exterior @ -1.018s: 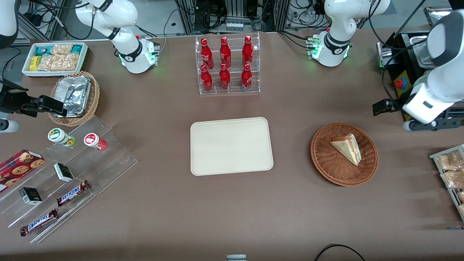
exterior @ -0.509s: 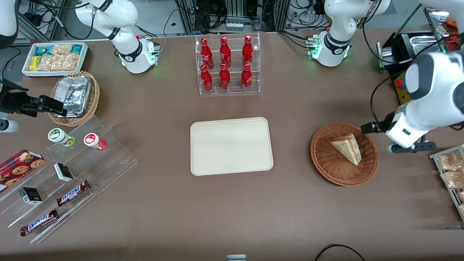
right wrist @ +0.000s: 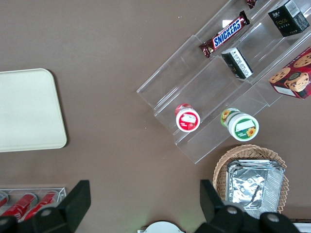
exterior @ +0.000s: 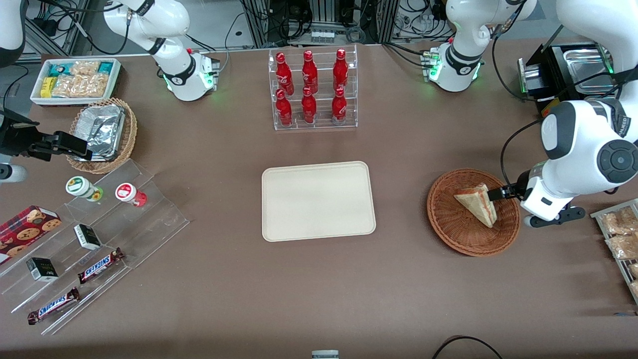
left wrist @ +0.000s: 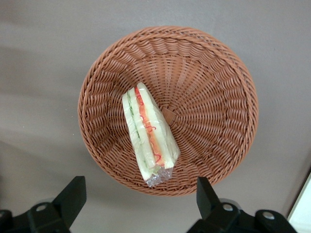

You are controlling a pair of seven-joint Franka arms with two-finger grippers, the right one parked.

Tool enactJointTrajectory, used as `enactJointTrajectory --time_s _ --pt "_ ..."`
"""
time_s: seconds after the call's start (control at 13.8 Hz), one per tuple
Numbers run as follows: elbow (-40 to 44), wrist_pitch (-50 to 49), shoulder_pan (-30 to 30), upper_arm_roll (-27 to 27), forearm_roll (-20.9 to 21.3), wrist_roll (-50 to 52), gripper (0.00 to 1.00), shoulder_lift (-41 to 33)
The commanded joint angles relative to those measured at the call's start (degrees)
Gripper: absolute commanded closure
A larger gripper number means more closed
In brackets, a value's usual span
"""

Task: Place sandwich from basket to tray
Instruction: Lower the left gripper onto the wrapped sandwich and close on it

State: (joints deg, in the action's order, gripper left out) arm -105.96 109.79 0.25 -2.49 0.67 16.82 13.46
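Note:
The sandwich [exterior: 477,203], a wrapped white wedge with red and green filling, lies in the round reddish-brown wicker basket [exterior: 451,224]. My left gripper [exterior: 532,205] hangs above the table beside the basket's rim, toward the working arm's end. In the left wrist view the gripper [left wrist: 140,188] is open and empty, its black fingertips [left wrist: 74,190] wide apart and well above the basket [left wrist: 214,97]. The sandwich [left wrist: 149,131] lies there near the basket's middle. The cream tray [exterior: 317,200] lies bare at mid-table and also shows in the right wrist view [right wrist: 26,111].
A clear rack of red bottles [exterior: 311,89] stands farther from the front camera than the tray. A rack of snack packets [exterior: 620,239] sits at the working arm's table edge, close to the arm. Acrylic steps [exterior: 89,239], a foil-lined tan basket [exterior: 102,133] and a white bin [exterior: 75,80] lie toward the parked arm's end.
The left arm has swung down and nearer the front camera, bringing the gripper from beside the metal box to the basket's rim. The sandwich, basket and tray have not moved.

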Motion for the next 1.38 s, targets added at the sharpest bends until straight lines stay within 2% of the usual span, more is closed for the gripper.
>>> enactJointTrajectory --time_s 0.0,0.51,1.02,1.31 --pt "-2.1 2.6 -0.3 0.1 0.2 6.0 0.0 -1.2" --pt "-6.6 7.1 -1.1 0.0 -0.3 19.9 0.0 -1.8" --pt "-20.5 18.2 -1.8 0.0 -0.2 22.5 0.0 -8.4" --pt "-22.4 20.8 -1.7 0.0 -0.2 23.7 0.0 -8.5"
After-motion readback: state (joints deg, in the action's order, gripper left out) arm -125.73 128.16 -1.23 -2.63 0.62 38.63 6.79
